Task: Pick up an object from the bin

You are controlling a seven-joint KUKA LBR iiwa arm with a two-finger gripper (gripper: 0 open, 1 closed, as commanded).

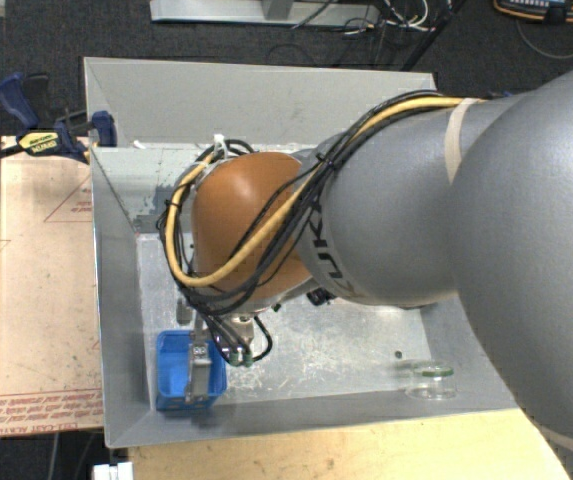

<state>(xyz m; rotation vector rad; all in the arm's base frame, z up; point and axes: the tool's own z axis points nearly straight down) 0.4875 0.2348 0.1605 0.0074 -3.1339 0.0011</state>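
A blue box-like thing lies in the bin's near left corner, close to the left wall. My gripper reaches down from under the orange wrist cover and stands at the right side of this blue thing, touching or overlapping its edge. The cover and cables hide most of the gripper. Whether it grips the blue thing cannot be made out.
A small clear plastic piece with a green mark lies near the bin's front right corner. The big grey arm covers the bin's right and middle. Bare floor shows between the blue thing and the clear piece.
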